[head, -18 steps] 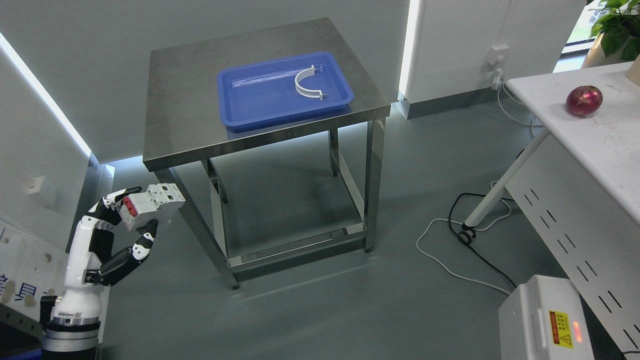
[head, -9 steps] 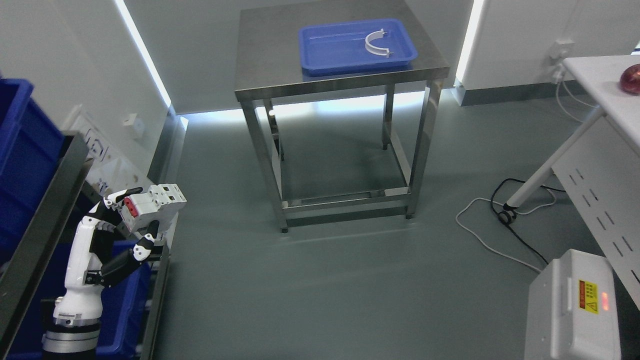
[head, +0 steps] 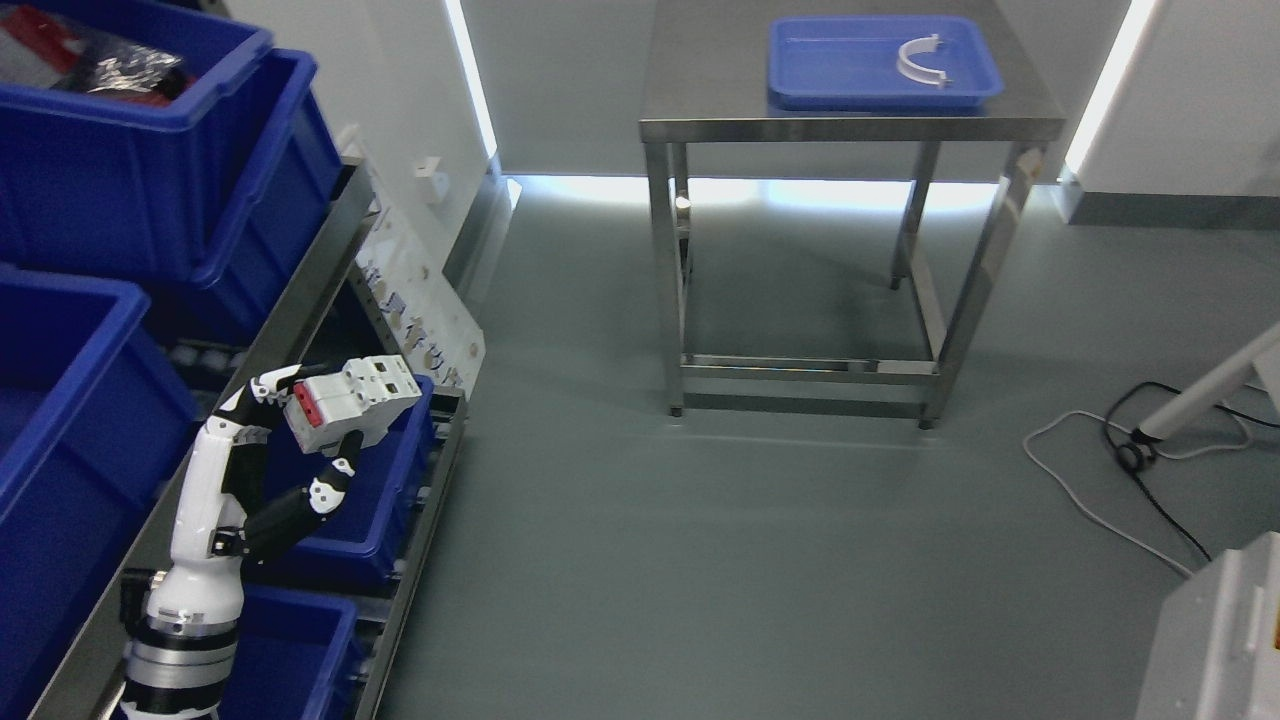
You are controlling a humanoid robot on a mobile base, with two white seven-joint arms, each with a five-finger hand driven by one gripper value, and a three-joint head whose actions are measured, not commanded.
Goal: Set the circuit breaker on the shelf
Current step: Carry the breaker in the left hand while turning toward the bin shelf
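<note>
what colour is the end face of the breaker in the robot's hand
Red, on an otherwise white circuit breaker gripped by the left hand; the head view shows it.

No text, label or number can be read anywhere. The white panel (head: 420, 300) leaning just beyond the left hand (head: 285, 440) carries dark marks, too small to make out.

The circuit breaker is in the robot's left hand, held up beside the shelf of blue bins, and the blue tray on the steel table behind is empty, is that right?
Not quite. The head view shows the blue tray on the steel table is not empty: a white curved part lies in it. The rest holds: the left hand grips the circuit breaker, held up beside the shelf of blue bins.
</note>
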